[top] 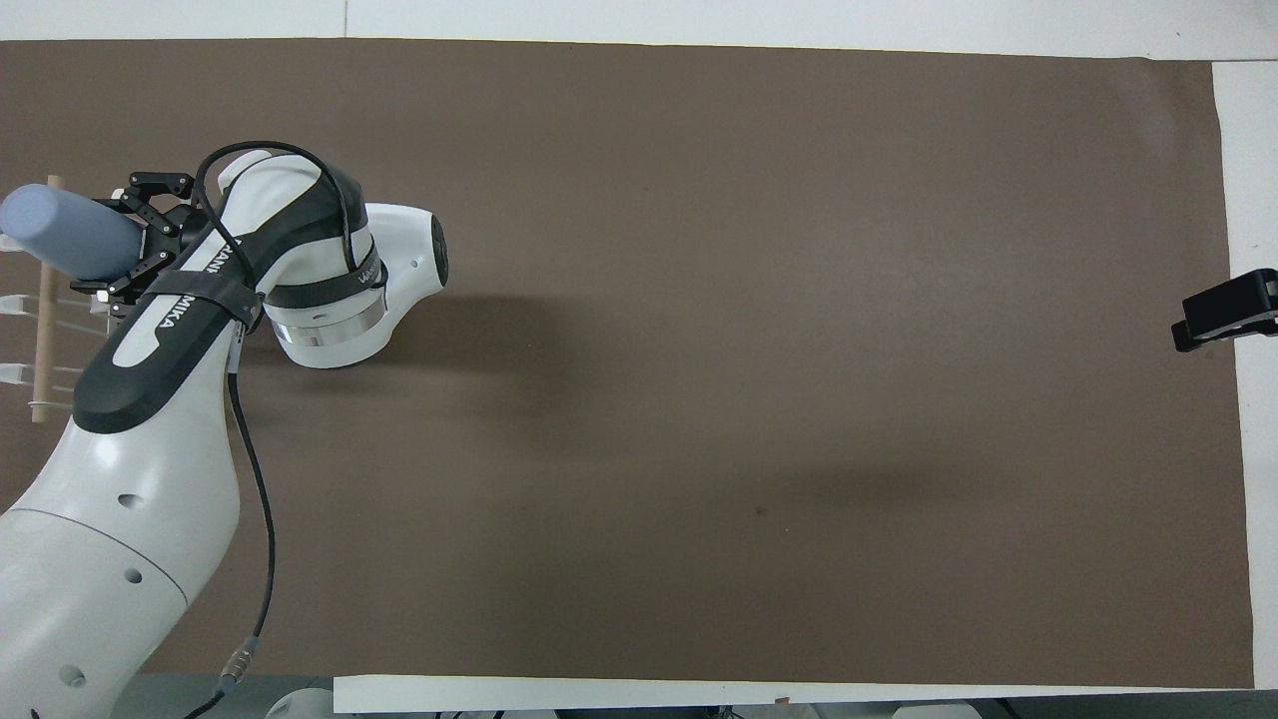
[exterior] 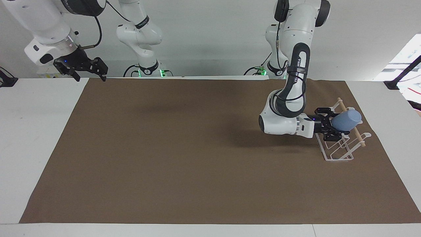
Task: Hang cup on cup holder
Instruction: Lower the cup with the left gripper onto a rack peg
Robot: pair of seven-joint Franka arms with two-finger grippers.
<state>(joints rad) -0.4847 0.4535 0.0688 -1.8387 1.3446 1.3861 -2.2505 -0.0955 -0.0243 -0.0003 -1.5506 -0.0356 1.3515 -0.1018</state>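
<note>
Left claw (exterior: 329,126) clamped on the wide end of the cup (exterior: 346,119), turned sideways and level, hanging over the rack (exterior: 338,154). Cup pale blue, lying on its side in the grip, closed bottom pointing away from the arm toward the 3 o'clock edge of the facing view, body crossing the wooden rod (exterior: 358,137) at the top of the rack; contact with the rod or the wire loops not clear. From overhead, same left claw (top: 128,245) at about 9 o'clock, cup (top: 65,235) sticking out toward the picture's edge over the rod (top: 42,340). Rack white wire, standing on the brown mat (exterior: 197,158) at the left arm's end of the surface, at roughly 3 o'clock in the facing view, loops slanting up to the rod. Left forearm folded well above the mat beside the rack, dark shadow beneath it. Mat spread over most of the white surface (exterior: 29,138). Right claw (exterior: 85,67) wide apart and holding nothing, waiting up in the air at about 10 o'clock in the facing view, over the right arm's end of the surface near the mat's corner; only its dark tip (top: 1223,320) visible overhead at 3 o'clock.
</note>
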